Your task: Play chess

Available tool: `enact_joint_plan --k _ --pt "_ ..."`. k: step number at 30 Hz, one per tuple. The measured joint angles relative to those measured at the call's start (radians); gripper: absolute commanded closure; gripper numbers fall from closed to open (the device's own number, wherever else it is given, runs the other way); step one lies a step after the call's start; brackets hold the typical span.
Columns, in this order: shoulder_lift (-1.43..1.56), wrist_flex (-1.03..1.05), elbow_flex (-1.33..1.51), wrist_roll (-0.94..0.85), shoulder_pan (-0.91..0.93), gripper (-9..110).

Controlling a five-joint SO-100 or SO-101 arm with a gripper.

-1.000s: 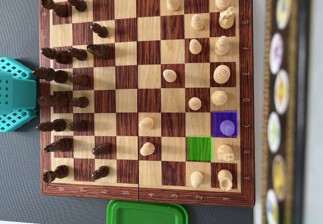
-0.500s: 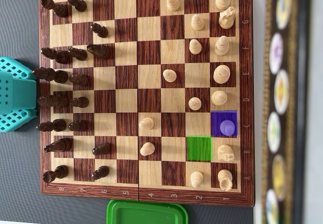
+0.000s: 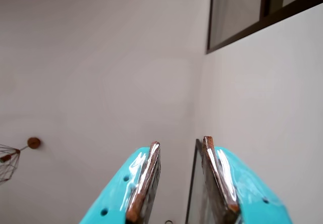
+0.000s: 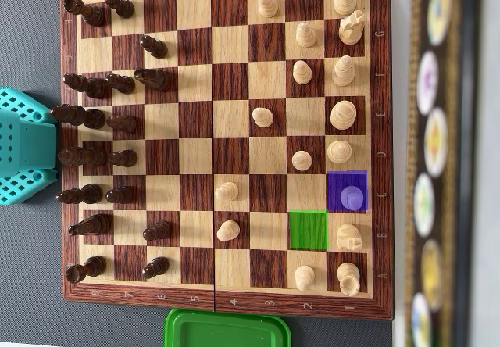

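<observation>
While tool point(image 3: 179, 148) faces wall point(image 3: 101, 82), chessboard point(image 4: 215, 300) crowded

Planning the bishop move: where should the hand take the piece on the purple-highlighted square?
Grip the light piece on the purple square near its narrow top, descending from above. It stands upright; the knight next to it crowds a side approach.

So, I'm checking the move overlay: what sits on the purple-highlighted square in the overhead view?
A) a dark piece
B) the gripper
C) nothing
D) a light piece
D: a light piece, tinted by the overlay, stands on the purple square; the green square is bare.
</observation>
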Motion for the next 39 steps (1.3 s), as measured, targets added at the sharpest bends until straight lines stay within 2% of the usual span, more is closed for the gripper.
enact_joint_plan --k 8,19,28,39 --pt "0.000 0.020 0.000 0.000 0.000 88" --pt "0.000 0.291 -0.005 -0.005 0.000 88" --pt "0.000 0.730 -0.218 -0.084 0.000 88" --pt "0.000 1.399 -0.443 -0.086 -0.008 88"
